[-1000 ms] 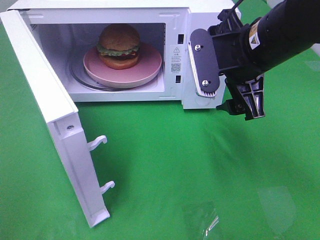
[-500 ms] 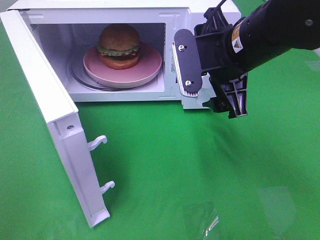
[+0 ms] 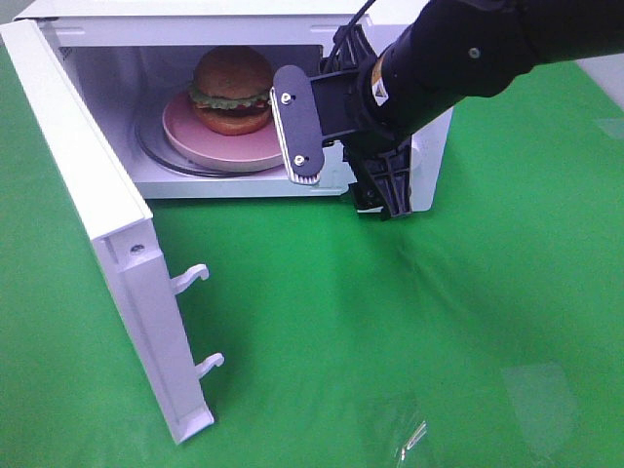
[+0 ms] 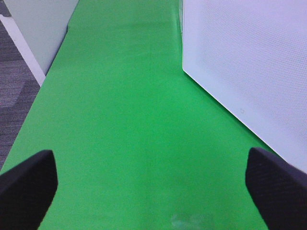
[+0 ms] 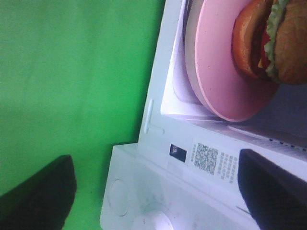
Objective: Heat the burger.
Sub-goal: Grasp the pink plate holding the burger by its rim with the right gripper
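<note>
The burger [image 3: 232,90] sits on a pink plate [image 3: 219,148] inside the open white microwave [image 3: 429,156]. The microwave door [image 3: 97,224] is swung out to the left. My right gripper [image 3: 341,161] is open and empty. It hovers in front of the right edge of the microwave opening, just right of the plate and not touching it. The right wrist view shows the burger [image 5: 268,38], the plate [image 5: 216,72] and the open right gripper [image 5: 156,191]. My left gripper [image 4: 152,191] is open and empty over the green cloth; it is out of the exterior high view.
Green cloth [image 3: 390,341] covers the table. A small scrap of clear plastic [image 3: 414,437] lies near the front edge. The left wrist view shows a white perforated panel [image 4: 244,62] close beside the left gripper, and grey floor [image 4: 14,81] past the cloth's edge.
My right gripper has moved left, from in front of the microwave's control panel to in front of the right edge of the opening. The burger, plate and door have not moved.
</note>
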`<state>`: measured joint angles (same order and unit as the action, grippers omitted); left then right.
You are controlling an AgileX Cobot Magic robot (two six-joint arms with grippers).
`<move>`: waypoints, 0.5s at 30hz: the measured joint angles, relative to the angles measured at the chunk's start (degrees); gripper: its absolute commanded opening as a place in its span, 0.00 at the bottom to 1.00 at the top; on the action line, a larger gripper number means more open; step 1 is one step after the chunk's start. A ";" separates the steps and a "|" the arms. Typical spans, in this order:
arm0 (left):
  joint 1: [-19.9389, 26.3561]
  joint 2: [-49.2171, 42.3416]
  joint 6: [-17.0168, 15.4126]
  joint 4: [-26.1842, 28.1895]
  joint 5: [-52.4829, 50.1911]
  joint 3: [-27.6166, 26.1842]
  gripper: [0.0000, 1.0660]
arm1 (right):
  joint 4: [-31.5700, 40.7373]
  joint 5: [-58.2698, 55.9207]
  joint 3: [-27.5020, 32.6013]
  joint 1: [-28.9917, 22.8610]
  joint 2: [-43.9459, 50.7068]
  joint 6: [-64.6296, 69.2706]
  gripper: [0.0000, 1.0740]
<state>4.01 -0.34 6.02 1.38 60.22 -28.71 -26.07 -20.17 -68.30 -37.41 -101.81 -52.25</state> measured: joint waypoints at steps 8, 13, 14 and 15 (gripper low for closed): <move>0.00 0.00 0.00 0.00 0.00 0.00 0.94 | 0.00 0.52 -3.67 -0.29 -4.47 0.06 0.82; 0.00 0.00 0.00 0.00 0.00 0.00 0.94 | 0.06 0.97 -7.45 -0.57 -8.48 0.06 0.81; 0.00 0.00 0.00 0.00 0.00 0.00 0.94 | 0.17 0.97 -8.77 -0.57 -10.03 0.06 0.81; 0.00 0.00 0.00 0.00 0.00 0.00 0.94 | 0.17 0.97 -8.77 -0.57 -10.03 0.06 0.81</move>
<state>4.01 -0.34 6.02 1.38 60.22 -28.71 -25.90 -19.19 -77.06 -37.99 -111.84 -52.20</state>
